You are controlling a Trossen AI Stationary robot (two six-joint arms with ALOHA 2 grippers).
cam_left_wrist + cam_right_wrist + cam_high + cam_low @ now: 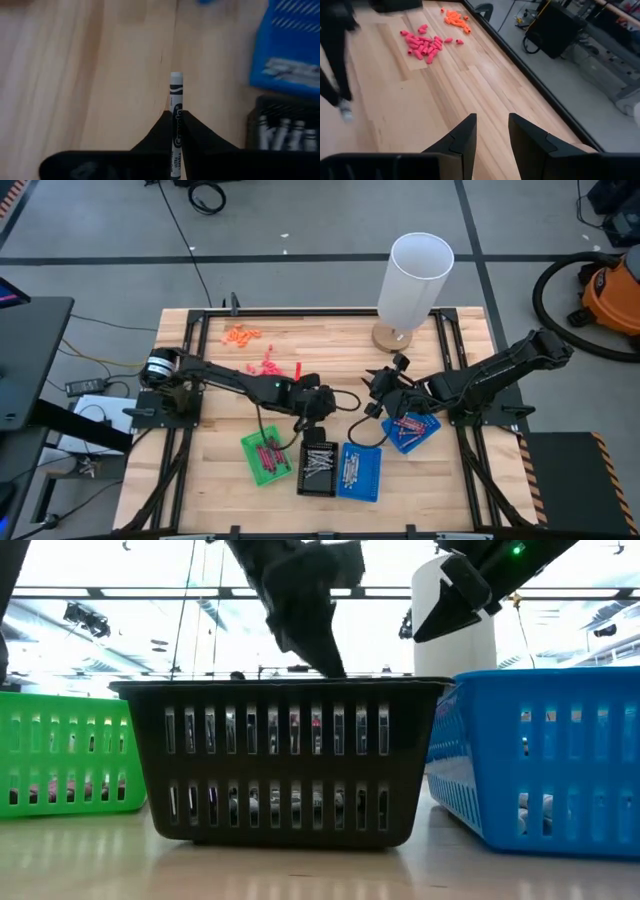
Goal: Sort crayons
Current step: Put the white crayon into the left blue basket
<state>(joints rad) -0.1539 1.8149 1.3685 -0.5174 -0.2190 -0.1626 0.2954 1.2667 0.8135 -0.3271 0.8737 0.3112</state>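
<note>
Table (330,350) takes up the middle of the high view, with four trays along its near edge. Taking the black tray (318,464) as landmark: a green tray (265,457) sits just left of it holding dark red crayons (268,452), a blue tray (360,472) touches its right side, and a second blue tray (411,429) with red crayons lies farther right and beyond. Grey crayons (319,462) lie inside the black tray. The left gripper (312,423) hangs just beyond the black tray; the right gripper (376,402) is farther right, near the second blue tray. Pink bits (270,364) and orange bits (242,335) lie well beyond, toward the far left. A white cylinder (413,280) stands at the far edge.

In the low view the left gripper's tip (322,658) comes down just behind the black tray's rim (280,688).

In the left wrist view its jaws pinch a grey crayon (175,107) upright above bare wood, the black tray close by.

In the right wrist view the fingers (465,137) stand spread with nothing between them.
</note>
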